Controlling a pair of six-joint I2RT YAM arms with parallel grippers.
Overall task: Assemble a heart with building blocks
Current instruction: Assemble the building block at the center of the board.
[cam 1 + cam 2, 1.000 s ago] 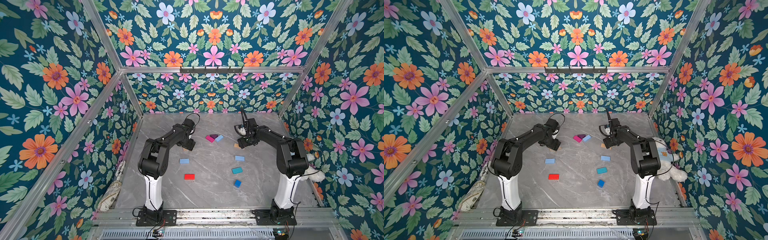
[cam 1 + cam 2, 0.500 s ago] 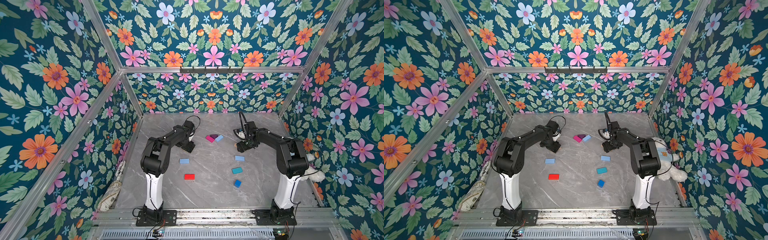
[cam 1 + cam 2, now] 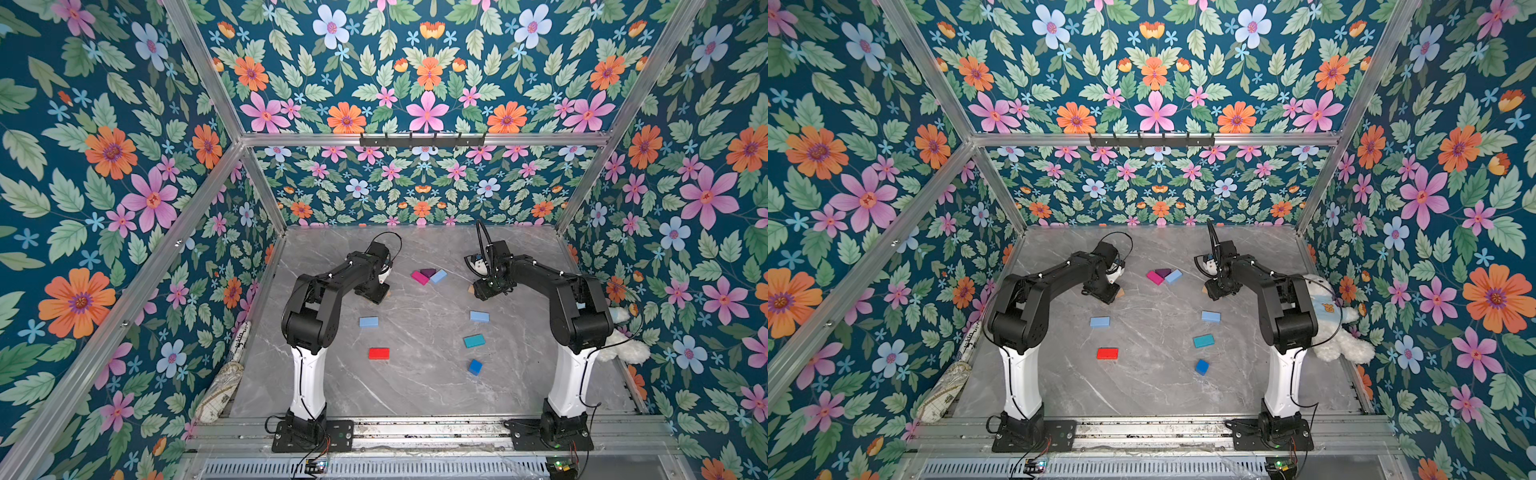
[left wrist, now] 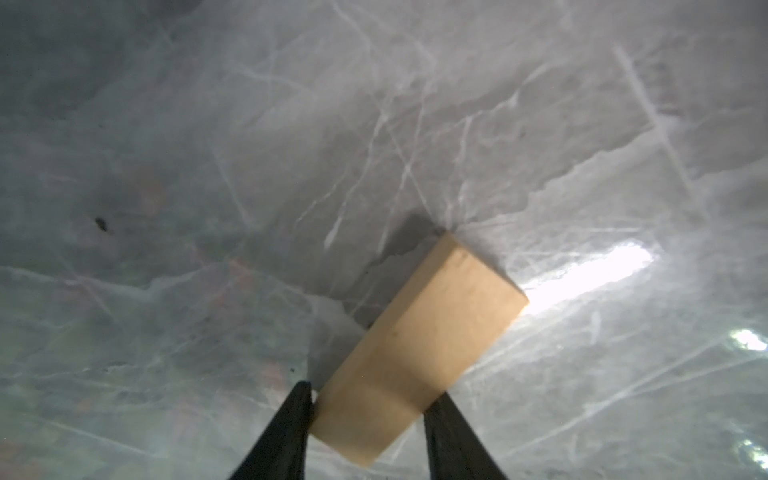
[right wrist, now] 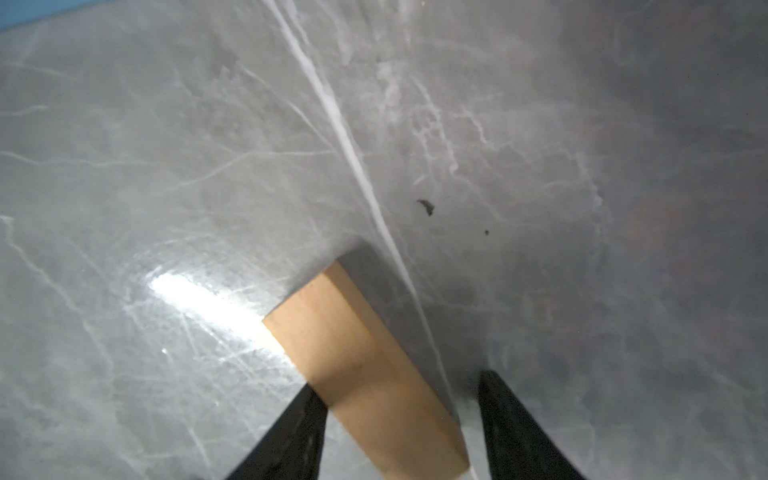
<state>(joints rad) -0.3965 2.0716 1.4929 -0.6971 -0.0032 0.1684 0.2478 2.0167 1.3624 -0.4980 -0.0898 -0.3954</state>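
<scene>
L gripper (image 4: 372, 390) closes on tan block (image 4: 419, 345) left of purple triangle (image 3: 428, 272); R gripper (image 5: 399, 381) jaws apart round 2nd tan block (image 5: 365, 374), right of it; blocks near-hidden in both top views.

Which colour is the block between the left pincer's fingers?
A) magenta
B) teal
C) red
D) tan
D: the left wrist view shows the left pincer with a finger against each side of a tan block.

Three blocks (image 3: 428, 275) touch, back on the counter (image 3: 415, 395). Left block (image 4: 415, 345) sits between my left jaws, right block (image 5: 365, 374) between my right jaws.
</scene>
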